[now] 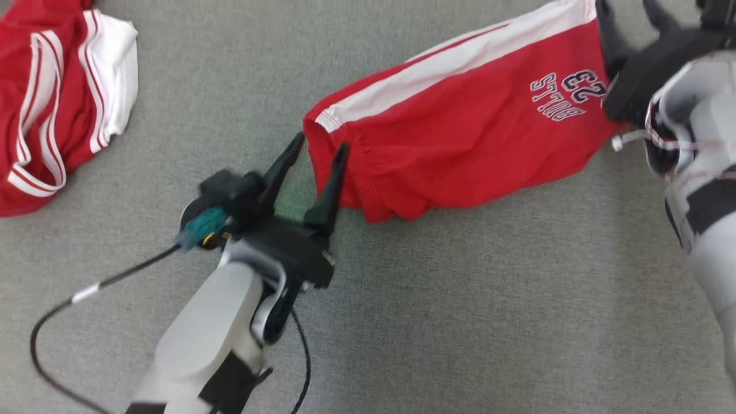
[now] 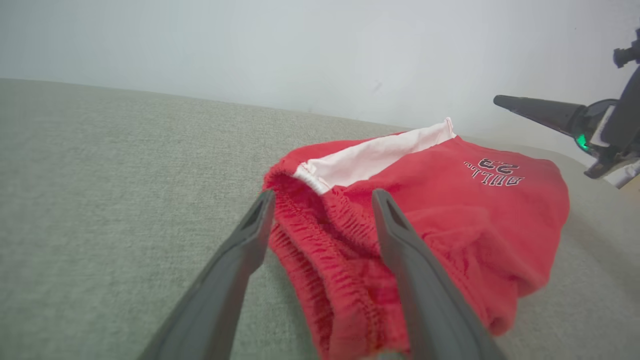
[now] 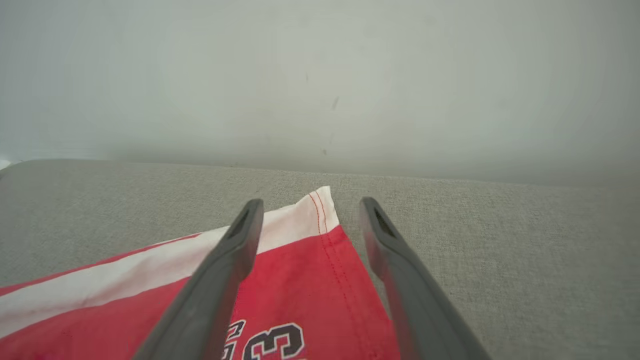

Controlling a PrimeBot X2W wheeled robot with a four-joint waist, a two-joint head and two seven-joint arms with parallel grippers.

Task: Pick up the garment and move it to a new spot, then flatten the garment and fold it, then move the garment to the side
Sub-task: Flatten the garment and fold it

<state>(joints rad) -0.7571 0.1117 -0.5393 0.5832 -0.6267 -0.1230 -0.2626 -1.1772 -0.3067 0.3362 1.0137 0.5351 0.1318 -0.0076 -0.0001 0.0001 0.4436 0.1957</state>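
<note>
The garment is a pair of red shorts with a white side stripe and a "23" print, lying folded on the grey cloth surface. My left gripper stands open at its gathered waistband end, one finger on each side of the waistband corner, nothing pinched. My right gripper is at the shorts' other end, near the print. In the right wrist view its fingers are spread open above the hem corner, holding nothing. The garment lies flat beneath them.
Another red and white garment lies crumpled at the far left of the grey surface. A black cable trails from my left wrist. A pale wall rises behind the surface.
</note>
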